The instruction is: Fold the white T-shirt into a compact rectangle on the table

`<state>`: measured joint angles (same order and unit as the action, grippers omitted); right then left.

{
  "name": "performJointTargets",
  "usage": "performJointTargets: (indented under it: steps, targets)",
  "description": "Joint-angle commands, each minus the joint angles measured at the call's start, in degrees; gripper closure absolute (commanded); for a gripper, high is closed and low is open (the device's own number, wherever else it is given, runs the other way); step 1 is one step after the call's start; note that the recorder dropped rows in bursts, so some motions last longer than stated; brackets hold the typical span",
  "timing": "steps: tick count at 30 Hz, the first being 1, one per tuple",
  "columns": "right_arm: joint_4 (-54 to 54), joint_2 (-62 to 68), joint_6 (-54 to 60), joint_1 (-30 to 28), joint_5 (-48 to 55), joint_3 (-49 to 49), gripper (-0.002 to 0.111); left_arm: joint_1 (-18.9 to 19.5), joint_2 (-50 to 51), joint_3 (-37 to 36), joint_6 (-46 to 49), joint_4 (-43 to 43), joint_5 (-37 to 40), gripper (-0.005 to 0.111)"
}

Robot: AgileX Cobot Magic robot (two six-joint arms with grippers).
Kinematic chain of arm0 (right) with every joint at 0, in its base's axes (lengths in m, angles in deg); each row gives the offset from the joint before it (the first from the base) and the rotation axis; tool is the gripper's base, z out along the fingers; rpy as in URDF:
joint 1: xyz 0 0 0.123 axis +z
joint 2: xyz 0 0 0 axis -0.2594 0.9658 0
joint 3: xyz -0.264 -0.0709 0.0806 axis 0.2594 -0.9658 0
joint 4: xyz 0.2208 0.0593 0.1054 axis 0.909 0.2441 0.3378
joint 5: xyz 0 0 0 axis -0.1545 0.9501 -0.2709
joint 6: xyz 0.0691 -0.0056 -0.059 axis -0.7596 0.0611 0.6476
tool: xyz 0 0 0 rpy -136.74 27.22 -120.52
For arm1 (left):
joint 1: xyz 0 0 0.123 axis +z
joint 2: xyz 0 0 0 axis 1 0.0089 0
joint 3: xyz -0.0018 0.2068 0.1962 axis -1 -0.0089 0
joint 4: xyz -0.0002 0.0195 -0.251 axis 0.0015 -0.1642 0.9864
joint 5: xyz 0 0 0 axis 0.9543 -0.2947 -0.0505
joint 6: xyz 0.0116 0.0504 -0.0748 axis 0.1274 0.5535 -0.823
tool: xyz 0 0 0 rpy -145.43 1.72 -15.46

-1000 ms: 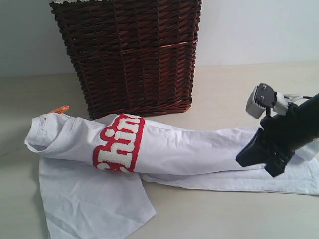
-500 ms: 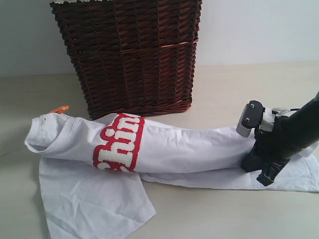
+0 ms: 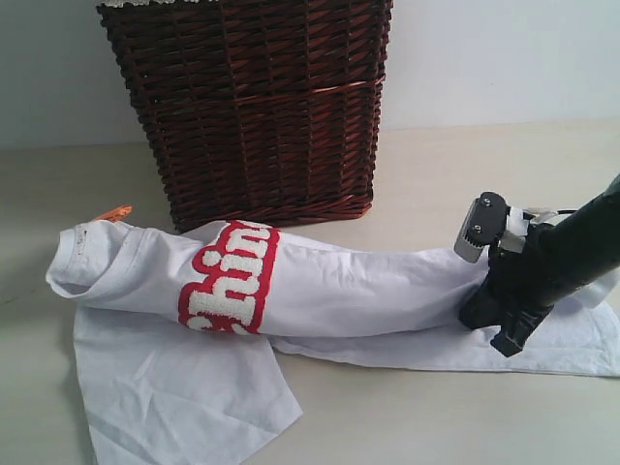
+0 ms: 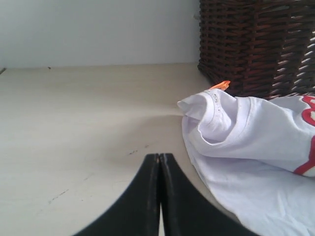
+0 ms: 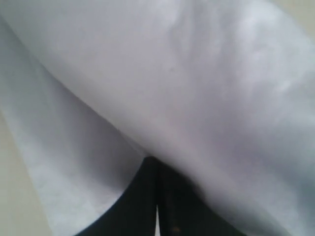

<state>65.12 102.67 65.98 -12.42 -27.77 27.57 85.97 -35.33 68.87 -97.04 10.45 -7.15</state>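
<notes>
White cotton, bunched lengthwise: the white T-shirt [image 3: 339, 286] lies across the table [image 3: 436, 417] just in front of the wicker basket [image 3: 262, 107], collar to the left, hem to the right, one panel spilling nearward. The right gripper [image 3: 489, 329] bears on the right end, fingers closed and tips buried in cloth; whether a layer is pinched cannot be told. The left gripper [image 4: 159, 160] hovers closed and empty, left of the collar. Risk: with the collar end unanchored, a pull from the right would probably drag the whole bundle rather than fold it, and a thin pinch may slip.
</notes>
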Motion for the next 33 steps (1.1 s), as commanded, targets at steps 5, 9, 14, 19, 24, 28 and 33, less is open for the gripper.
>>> performJointTargets:
  steps: [5,9,14,19,24,28,33]
  targets:
    - [-18.52,1.54,-4.13,0.06,16.53,-0.69,0.108,0.16,-0.37,-0.12,0.11,-0.21,-0.62,0.107]
    - [-23.51,1.54,-4.64,0.06,23.50,-0.69,0.108,0.16,-0.37,-0.12,0.11,-0.21,-0.62,0.107]
    - [-29.87,0.99,-8.82,0.06,27.43,-0.69,0.108,0.16,-0.37,-0.12,0.11,-0.21,-0.62,0.107]
    - [-24.84,-6.01,-7.44,0.06,27.35,-0.69,0.108,0.16,-0.37,-0.12,0.11,-0.21,-0.62,0.107]
    - [-10.42,-17.53,1.91,0.06,25.46,-0.69,0.101,0.16,-0.37,-0.12,0.11,-0.21,-0.62,0.107]
    - [3.66,-18.77,12.08,0.06,24.17,-0.69,0.076,0.16,-0.37,-0.12,0.11,-0.21,-0.62,0.107]
    - [12.54,-11.13,14.51,4.47,14.83,-0.69,0.058,0.16,-0.37,-0.12,0.11,-0.21,-0.62,0.107]
